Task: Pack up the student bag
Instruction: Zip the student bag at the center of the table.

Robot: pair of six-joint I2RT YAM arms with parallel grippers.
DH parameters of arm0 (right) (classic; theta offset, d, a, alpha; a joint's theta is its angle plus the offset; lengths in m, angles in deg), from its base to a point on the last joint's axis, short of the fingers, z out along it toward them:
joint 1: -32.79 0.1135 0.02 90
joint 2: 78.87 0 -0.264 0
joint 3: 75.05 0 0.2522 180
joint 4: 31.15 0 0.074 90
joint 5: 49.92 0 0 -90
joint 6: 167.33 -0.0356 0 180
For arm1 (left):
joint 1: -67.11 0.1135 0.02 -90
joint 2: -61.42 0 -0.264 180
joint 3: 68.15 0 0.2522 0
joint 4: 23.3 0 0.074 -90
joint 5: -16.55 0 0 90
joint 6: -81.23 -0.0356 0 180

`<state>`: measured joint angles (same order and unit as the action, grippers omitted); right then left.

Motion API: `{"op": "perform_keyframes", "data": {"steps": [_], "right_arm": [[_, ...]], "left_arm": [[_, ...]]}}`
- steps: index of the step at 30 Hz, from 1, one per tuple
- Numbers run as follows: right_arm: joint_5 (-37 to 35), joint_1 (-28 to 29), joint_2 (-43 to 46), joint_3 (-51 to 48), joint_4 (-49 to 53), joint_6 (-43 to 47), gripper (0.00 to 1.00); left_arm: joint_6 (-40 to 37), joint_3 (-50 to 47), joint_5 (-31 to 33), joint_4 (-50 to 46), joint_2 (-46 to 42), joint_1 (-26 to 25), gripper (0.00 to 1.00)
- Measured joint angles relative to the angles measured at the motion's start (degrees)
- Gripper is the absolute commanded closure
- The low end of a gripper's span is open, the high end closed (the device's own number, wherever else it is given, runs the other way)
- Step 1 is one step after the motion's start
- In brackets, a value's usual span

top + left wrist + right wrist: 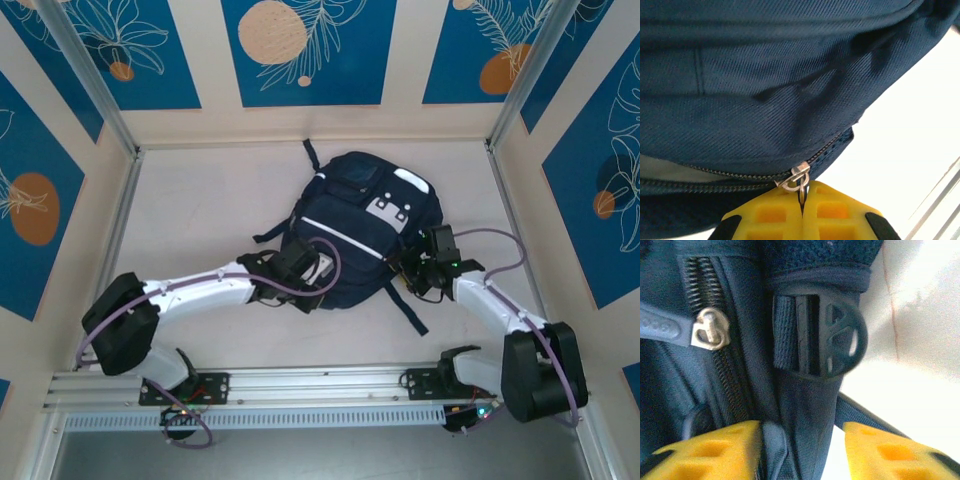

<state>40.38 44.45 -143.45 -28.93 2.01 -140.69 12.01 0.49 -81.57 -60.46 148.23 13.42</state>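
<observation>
The navy striped fabric student bag (355,225) lies on the pale table (200,200). At its near-left edge the left gripper (802,212) clamps the small silver zip pull (799,177). At its near-right edge the right gripper (801,435) gapes loosely round dark fabric, so a tug may drag the bag.

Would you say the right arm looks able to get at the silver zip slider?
Probably yes: the zip slider sits exposed just ahead of the open right gripper, nothing covering it.
</observation>
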Motion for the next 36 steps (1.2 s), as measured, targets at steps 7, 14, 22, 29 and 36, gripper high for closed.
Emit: {"op": "perform_keyframes", "data": {"steps": [7, 14, 22, 29, 36], "right_arm": [[-1.31, 2.8, 17.62, 1.22, 10.14, -2.97, 0.47], [0.66, 12.55, 21.92, -1.29, 13.38, -11.43, 0.47], [0.5, 16.85, 17.09, -4.81, 11.82, -17.27, 0.73], [-0.63, 17.0, 13.81, -5.97, 7.58, -17.62, 1.0], [-1.6, 17.16, 13.22, -5.97, 7.41, -15.41, 1.0]], "left_arm": [[1.38, 3.02, -3.39, 0.66, 3.43, -2.8, 1.0], [2.34, 7.37, -4.48, 1.92, 7.19, -7.65, 1.0], [3.3, 8.76, -4.44, 2.03, 8.61, -9.25, 1.0], [3.08, 8.76, -2.82, 1.68, 8.59, -9.35, 1.0], [1.97, 8.17, -0.72, 1.22, 7.89, -9.38, 1.0]]}}
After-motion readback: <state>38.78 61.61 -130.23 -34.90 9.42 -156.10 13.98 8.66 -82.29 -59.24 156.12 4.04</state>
